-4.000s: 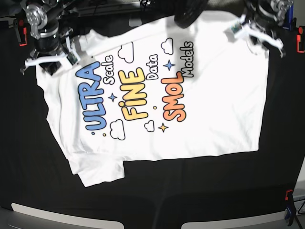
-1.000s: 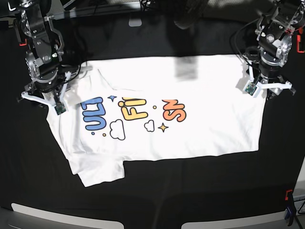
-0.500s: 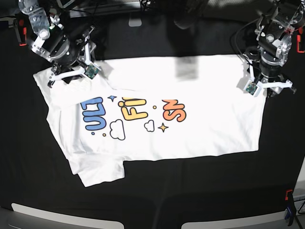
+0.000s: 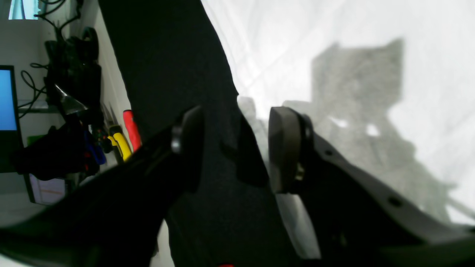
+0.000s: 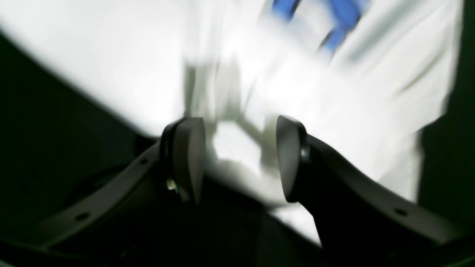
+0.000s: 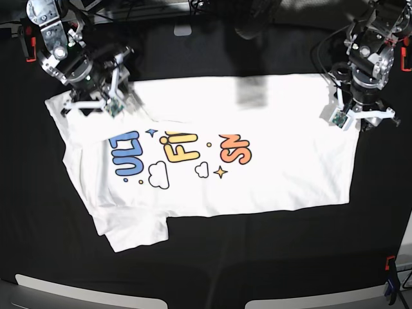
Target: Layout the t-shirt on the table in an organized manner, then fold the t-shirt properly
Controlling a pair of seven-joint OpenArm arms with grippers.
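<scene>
The white t-shirt (image 6: 283, 167) lies on the black table (image 6: 257, 257) with its upper half folded down, so only parts of the blue, yellow and orange letters (image 6: 183, 151) show. One sleeve (image 6: 132, 232) sticks out at the lower left. My right gripper (image 6: 90, 108) is open over the shirt's upper left corner. In the right wrist view (image 5: 237, 159) blurred white cloth and blue print lie below it. My left gripper (image 6: 360, 119) is open at the shirt's right edge. In the left wrist view (image 4: 235, 148) it straddles the shirt's edge (image 4: 334, 74).
Red clamps (image 6: 27, 49) (image 6: 405, 59) sit at the table's far corners and a red and blue one (image 6: 390, 283) at the near right. A grey piece (image 6: 183, 30) lies at the back. Red and yellow tool handles (image 4: 124, 137) stand beyond the table edge.
My right arm moved down and to the right from the shirt's left side, and the left sleeve corner now lies spread out. My left arm has moved down too.
</scene>
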